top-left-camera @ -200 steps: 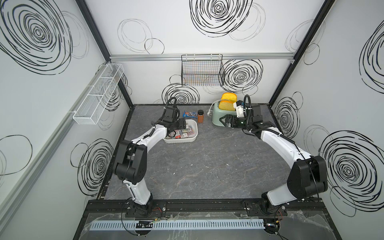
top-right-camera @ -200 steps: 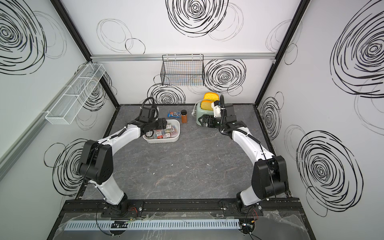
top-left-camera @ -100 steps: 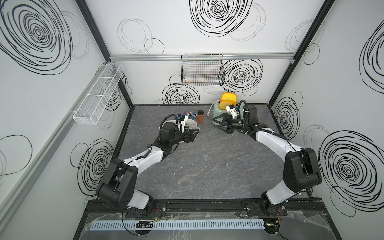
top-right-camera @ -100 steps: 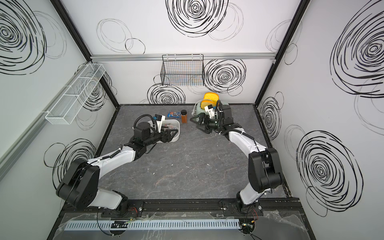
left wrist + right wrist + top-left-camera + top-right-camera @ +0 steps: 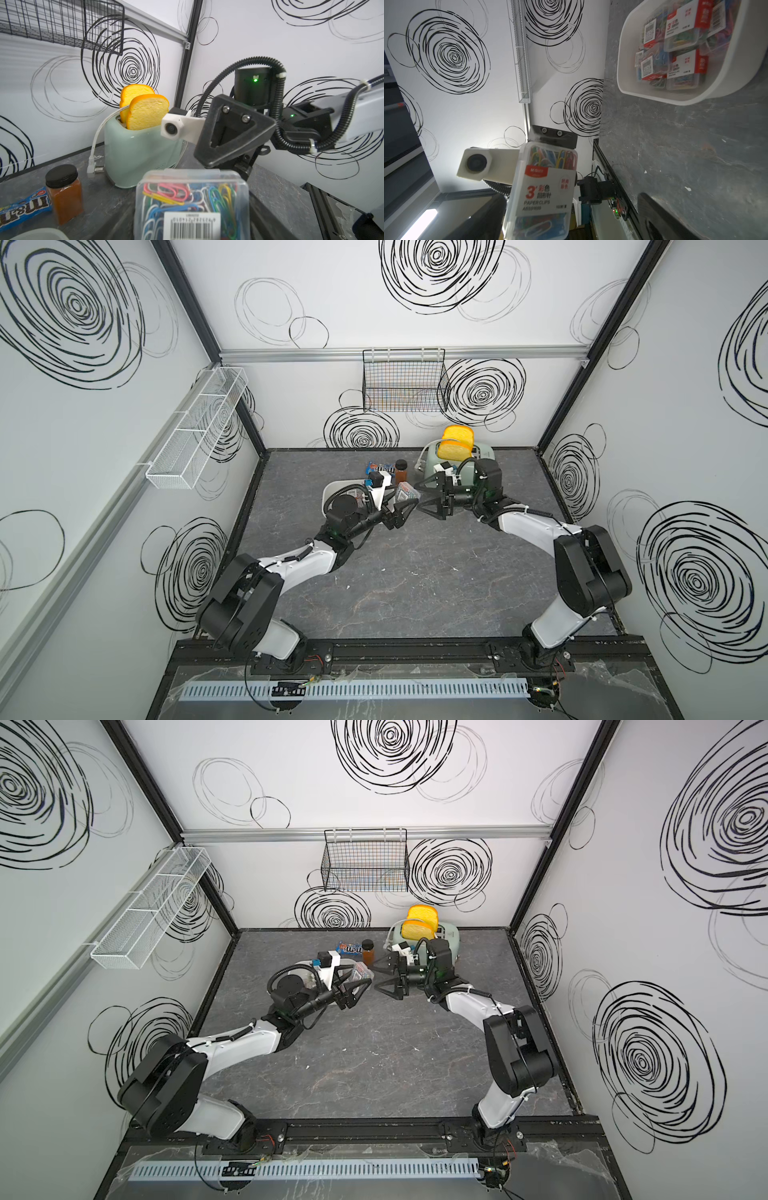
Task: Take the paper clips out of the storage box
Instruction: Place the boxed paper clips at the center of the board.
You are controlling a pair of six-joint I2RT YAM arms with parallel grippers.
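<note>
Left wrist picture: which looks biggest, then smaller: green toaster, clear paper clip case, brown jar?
1. Clear plastic paper clip case and mint-green toaster: look alike; the case is nearer the camera.
2. Brown jar with black lid.

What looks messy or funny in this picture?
Nothing is spilled or broken. The paper clips in the storage box lie jumbled, overlapping at angles. One case is up in the air, pinched by the left gripper. The toaster has its plug loose beside it, plugged into nothing.
</note>
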